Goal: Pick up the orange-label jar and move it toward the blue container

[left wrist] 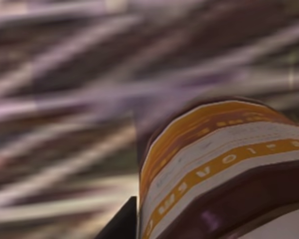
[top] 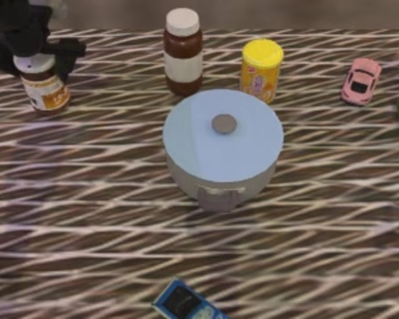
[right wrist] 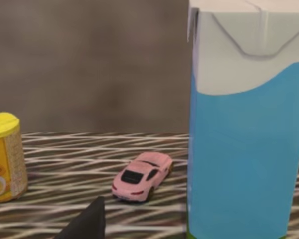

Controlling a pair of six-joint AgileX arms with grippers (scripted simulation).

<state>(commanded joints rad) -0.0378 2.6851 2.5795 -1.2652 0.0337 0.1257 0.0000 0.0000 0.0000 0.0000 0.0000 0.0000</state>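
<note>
Orange-label jar: the orange-label jar [top: 42, 85] sits at the far left of the table, lid on, contents hidden.
Left gripper: the left gripper [top: 33, 48] is right on top of the jar, black fingers either side of its lid, clamped on it as far as I can see.
Blue container: the blue container [top: 223, 147] is mid-table, pale-blue lid shut, well apart from the jar.
Neighbours: taller brown jar [top: 183, 51] and yellow canister [top: 261, 70] stand just beyond the pot, pink toy car [top: 361, 80] far right.
Near edge: blue toy car [top: 186, 304].
Left wrist view: mostly striped tablecloth, with the jar up close at lower right and a dark fingertip.
Right wrist view: a blue-and-white carton [right wrist: 246, 124] takes up the right part, with the pink toy car and yellow canister also in view; one dark fingertip [right wrist: 87, 223] of the right gripper shows, can't tell if it's open.
</note>
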